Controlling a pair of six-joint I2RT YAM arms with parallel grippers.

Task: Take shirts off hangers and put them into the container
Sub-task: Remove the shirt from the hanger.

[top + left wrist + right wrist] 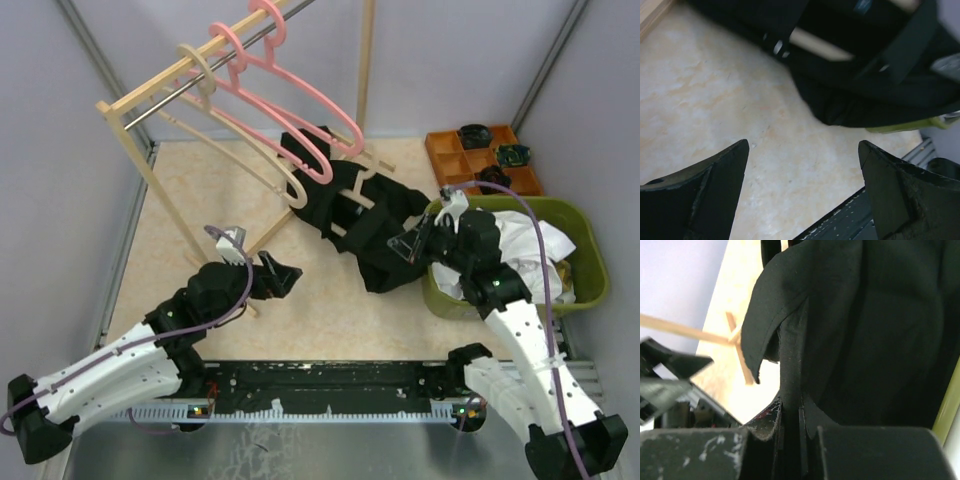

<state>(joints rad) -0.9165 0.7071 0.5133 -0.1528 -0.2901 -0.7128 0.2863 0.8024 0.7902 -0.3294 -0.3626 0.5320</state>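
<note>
1. The plain black long-sleeved shirt (345, 215) hangs from the right gripper above the pale marble-patterned table (200, 220). It is between the wooden rack with the metal bar (140, 87) and the olive-green rectangular plastic basket (592, 285), and its near edge reaches the basket's wall.
2. The right gripper (410, 243) has its fingers pressed together on a fold of the black cloth, just beside the basket.
3. The left gripper (285, 272) hangs over the bare table with its fingers wide apart and holds nothing.
4. A pale beige curved hanger (362, 186) seems to sit inside the shirt's collar. If the right arm pulls toward the basket, the hanger can travel with the shirt and fall in, or catch on the rim.
5. The pinch takes only a thin fold, so the weight of the hanging cloth may pull it out.
6. White shirts (535, 240) already lie high in the basket, so a black sleeve may end up hanging outside.
</note>
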